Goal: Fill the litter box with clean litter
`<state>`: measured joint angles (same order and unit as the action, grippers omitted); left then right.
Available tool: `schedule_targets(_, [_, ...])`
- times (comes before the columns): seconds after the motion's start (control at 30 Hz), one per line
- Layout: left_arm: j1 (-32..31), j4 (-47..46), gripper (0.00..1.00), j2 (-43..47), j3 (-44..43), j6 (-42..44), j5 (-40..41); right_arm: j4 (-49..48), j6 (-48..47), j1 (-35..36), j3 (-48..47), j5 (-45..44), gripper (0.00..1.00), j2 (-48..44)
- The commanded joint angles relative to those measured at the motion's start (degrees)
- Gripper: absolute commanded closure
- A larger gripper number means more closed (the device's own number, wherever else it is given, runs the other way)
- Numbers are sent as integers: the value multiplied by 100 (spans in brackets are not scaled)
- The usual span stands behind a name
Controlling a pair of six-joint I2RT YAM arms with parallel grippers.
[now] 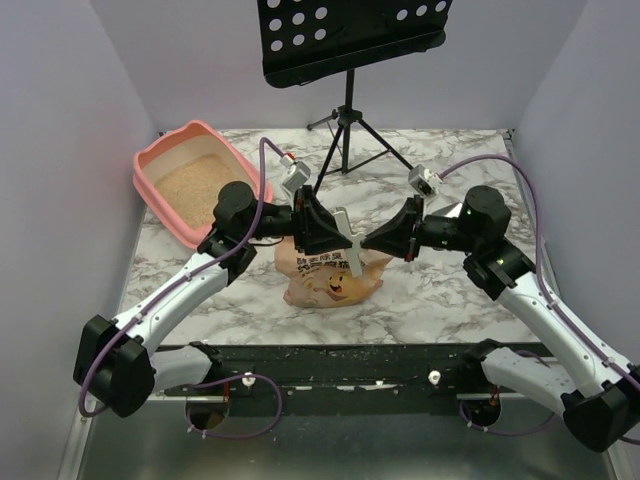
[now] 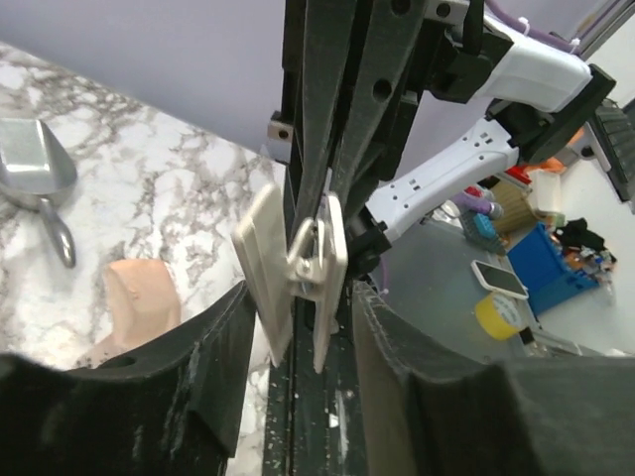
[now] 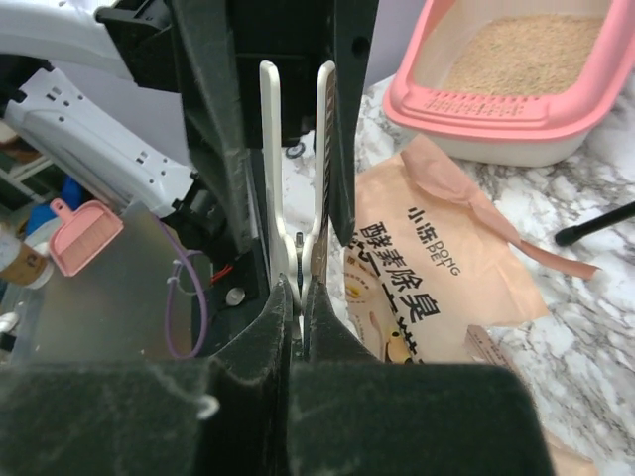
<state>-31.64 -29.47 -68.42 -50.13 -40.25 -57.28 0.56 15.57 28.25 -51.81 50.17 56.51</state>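
Marble tabletop, grey walls, music stand at the back. Far-left on the table: litter box, well apart from both grippers. Long axis diagonal, from the far-left corner down toward table centre, with the grate ledge at the end nearer the grippers. Inside it, litter covering the floor, well below the rim; looks like a partial fill.

Mid-table, both grippers nose to nose directly above the bag, meeting on one white clip. Clamped tight on the clip's joined end: right gripper, blades pointing away toward the left arm. Parted around the same clip: left gripper, fingers astride it with a gap showing on one side, no real hold by the look of it. Reads as a handover, clip now carried by the right.

Key geometry: box up and to the left of the meeting point, on the left arm's side, so left arm clearly nearer. For the right arm, a reach across the bag. Bag flat on the marble, print up; can't tell which way the mouth faces. Metal scoop on the marble, seen in the left wrist view and, partly hidden behind the right arm, in the top view; off to the right of the box.

Likely next: park the clip with the right, free the left for bag or scoop, then travel far-left. Risk: spill over the near corner if the approach cuts across the short end.
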Motion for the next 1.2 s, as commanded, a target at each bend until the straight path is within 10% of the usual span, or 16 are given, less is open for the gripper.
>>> schedule_targets(0.0, [-149, 1298, 48, 311, -347, 971, -135, -136, -36, 40, 49, -674, 99, -421])
schedule_targets(0.43, [-615, 5381, 48, 558, -762, 3901, 3404, 744, -485, 40, -154, -1774, 99, -738])
schedule_targets(1.17, [-1450, 5347, 47, 804, 82, 5062, 5077, 1482, -1337, 40, -769, -1274, 99, 17])
